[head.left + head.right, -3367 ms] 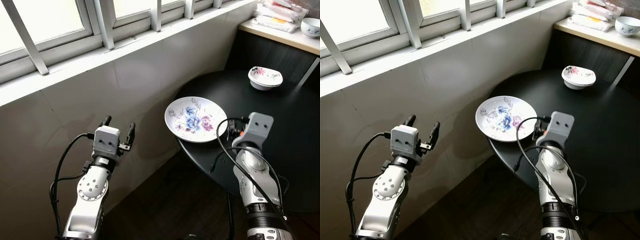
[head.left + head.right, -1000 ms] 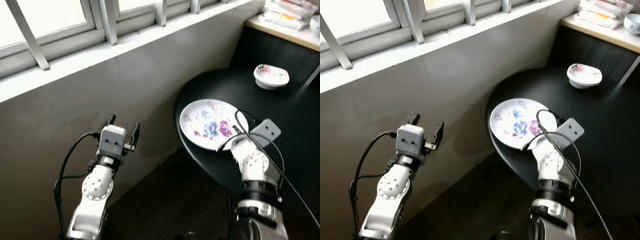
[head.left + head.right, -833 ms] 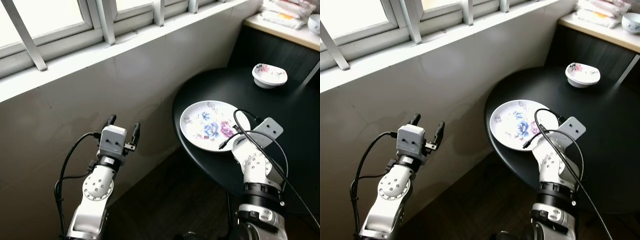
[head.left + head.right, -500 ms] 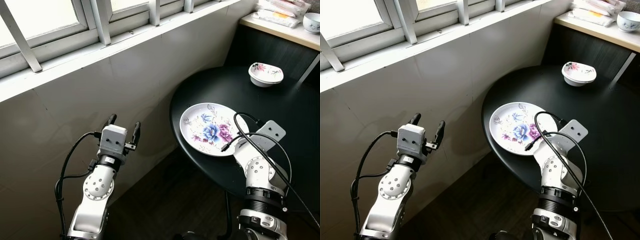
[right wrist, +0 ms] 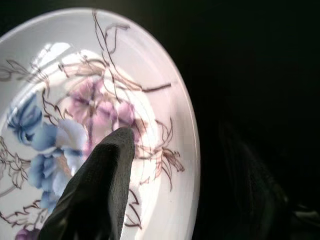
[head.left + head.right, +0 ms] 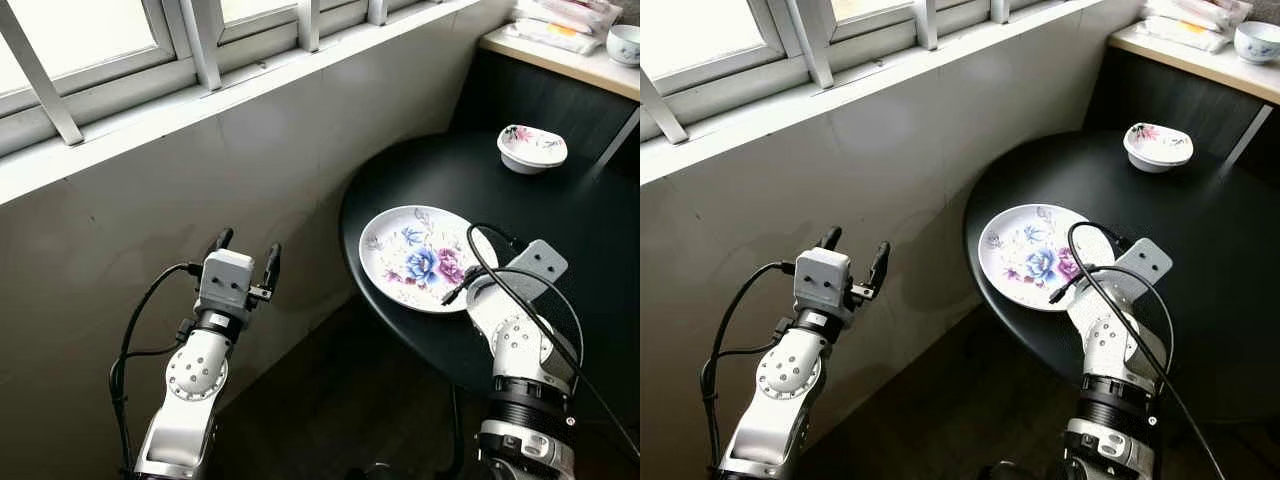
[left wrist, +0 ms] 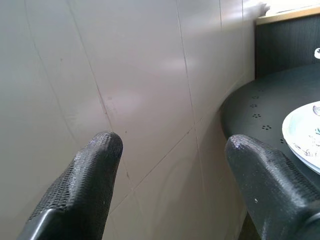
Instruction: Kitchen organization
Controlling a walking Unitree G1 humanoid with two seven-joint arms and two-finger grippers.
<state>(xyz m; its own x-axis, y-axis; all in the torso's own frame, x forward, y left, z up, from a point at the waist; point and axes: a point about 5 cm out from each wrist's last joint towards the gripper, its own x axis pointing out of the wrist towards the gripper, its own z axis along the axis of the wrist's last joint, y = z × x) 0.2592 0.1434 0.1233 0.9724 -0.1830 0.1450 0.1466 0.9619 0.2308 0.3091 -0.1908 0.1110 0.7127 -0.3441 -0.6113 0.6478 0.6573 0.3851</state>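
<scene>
On the round black desk [image 6: 560,200] below the window, the floral plate [image 6: 418,257] has slid in from the edge since seconds ago, the right claw [image 5: 175,165] open around its rim; left claw [image 6: 245,256] gapes empty.
</scene>
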